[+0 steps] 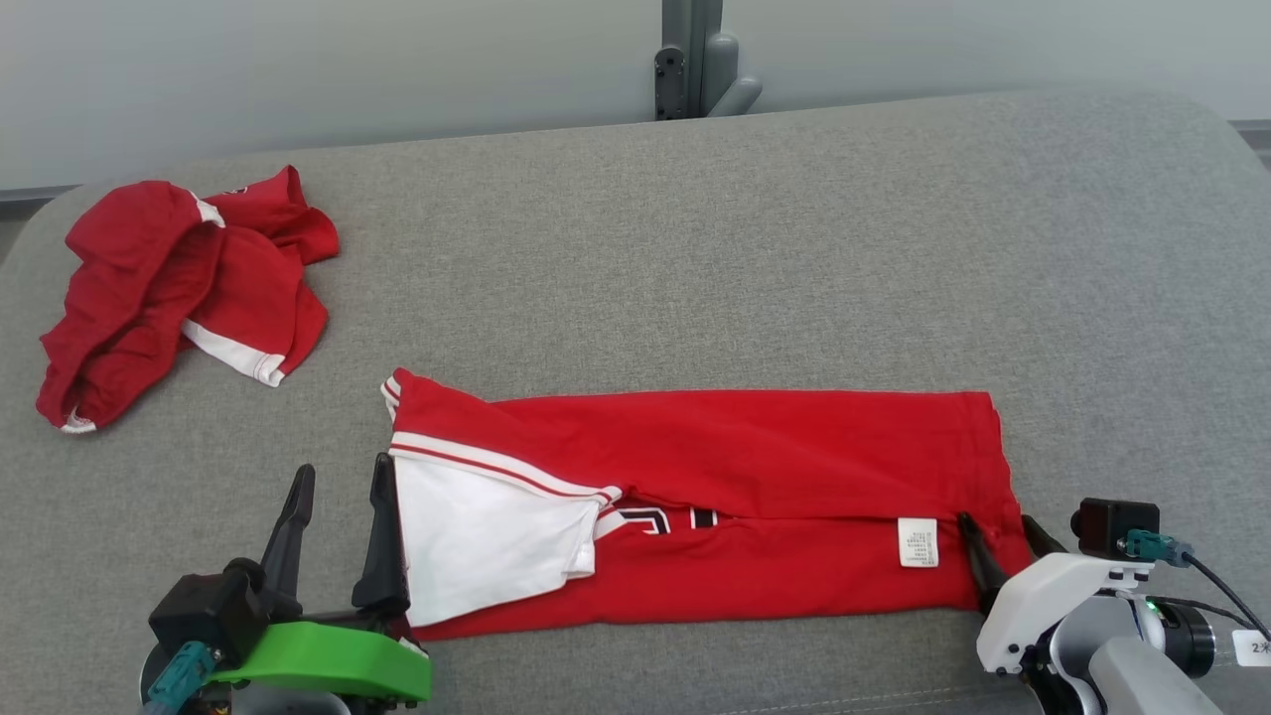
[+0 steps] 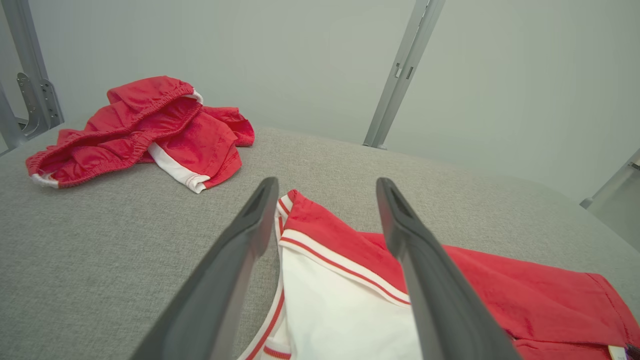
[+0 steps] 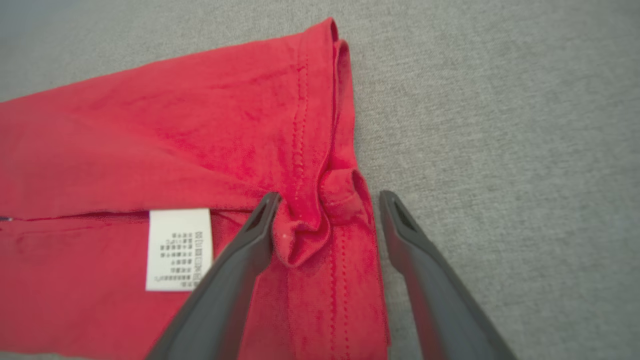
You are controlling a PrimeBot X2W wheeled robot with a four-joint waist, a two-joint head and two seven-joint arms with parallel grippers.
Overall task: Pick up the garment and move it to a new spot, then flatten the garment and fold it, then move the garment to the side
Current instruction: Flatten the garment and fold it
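Observation:
The garment is a red shirt with a white sleeve, lying in a long folded strip across the near part of the grey padded table. At the shirt's left end my left gripper stands open, held above the table. In the left wrist view the shirt's corner shows beyond the left gripper's empty fingers. My right gripper is open at the shirt's right end. In the right wrist view the right gripper straddles a small bunched fold of the red hem, near a white care label.
A second red garment with white trim lies crumpled at the table's far left, also seen as a heap in the left wrist view. A grey metal post stands behind the far edge. Bare grey surface spreads beyond and right of the shirt.

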